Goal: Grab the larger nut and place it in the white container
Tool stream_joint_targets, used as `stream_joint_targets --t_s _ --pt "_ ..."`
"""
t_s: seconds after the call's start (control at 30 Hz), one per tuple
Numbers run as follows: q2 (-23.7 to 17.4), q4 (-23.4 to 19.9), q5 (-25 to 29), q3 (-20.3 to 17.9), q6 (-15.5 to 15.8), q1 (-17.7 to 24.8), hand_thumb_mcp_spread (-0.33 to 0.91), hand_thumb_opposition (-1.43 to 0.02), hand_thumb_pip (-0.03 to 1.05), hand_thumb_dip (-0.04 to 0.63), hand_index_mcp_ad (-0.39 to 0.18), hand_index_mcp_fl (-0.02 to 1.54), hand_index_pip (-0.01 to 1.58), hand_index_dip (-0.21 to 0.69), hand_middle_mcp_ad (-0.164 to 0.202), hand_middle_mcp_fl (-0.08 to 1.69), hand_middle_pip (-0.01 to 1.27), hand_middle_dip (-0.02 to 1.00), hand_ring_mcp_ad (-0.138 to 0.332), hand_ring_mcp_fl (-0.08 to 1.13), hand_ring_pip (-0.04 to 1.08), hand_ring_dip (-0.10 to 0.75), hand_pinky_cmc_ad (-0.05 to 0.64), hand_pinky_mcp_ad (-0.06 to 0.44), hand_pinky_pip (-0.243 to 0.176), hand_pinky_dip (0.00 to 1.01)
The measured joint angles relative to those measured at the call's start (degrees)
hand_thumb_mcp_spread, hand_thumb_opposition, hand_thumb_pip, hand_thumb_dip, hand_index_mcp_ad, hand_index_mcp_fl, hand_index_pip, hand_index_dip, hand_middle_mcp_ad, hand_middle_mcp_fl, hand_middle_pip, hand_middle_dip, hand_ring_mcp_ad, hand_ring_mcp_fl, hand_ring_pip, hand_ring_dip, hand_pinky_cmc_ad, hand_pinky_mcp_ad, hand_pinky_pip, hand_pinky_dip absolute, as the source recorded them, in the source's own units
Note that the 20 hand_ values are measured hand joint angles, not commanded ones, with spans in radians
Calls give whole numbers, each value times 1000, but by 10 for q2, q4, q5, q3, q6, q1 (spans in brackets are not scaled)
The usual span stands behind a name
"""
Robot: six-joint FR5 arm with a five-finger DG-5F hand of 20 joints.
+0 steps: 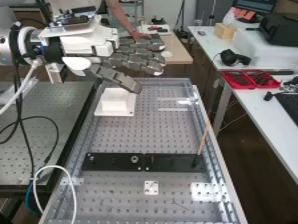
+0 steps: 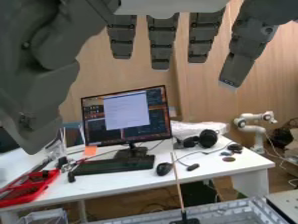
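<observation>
- You can't be told where the larger nut is: whether it sits inside the container or elsewhere, I cannot tell.
- Your white container (image 1: pixel 114 107) stands left of centre in the upper half of the high view, upright on the metal bench (image 1: pixel 126 131).
- The relation to work from: the robot hand (image 1: pixel 136 63) is above and beyond the container in that frame, its fingers pointing right, its lowest digit near the container's top edge.
- You have a released hand — fingers straight and spread, nothing gripped; the wrist view (image 2: pixel 161 42) agrees.
- The black bar (image 1: pixel 174 162) crosses the lower middle of the frame, well apart from the hand, with the bearing (image 1: pixel 134 159) on it.
- Your next move, I'd judge, turns on the container: if the nut is in, back away upward — the low digit could knock the wall.
</observation>
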State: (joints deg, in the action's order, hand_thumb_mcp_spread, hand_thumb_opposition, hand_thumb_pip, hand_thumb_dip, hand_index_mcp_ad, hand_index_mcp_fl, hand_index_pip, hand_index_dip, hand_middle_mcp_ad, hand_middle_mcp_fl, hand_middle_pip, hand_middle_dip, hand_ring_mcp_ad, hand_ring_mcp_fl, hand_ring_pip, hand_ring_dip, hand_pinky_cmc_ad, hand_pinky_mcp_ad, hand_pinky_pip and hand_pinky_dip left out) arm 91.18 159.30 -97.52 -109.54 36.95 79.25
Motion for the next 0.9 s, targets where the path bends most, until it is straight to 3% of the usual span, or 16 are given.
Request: stream_joint_targets --t_s 0.9 --pt "-31 31 23 -6 5 27 105 -777 602 115 -140 54 126 -79 61 40 126 255 176 -2 89 134 429 356 -124 623"
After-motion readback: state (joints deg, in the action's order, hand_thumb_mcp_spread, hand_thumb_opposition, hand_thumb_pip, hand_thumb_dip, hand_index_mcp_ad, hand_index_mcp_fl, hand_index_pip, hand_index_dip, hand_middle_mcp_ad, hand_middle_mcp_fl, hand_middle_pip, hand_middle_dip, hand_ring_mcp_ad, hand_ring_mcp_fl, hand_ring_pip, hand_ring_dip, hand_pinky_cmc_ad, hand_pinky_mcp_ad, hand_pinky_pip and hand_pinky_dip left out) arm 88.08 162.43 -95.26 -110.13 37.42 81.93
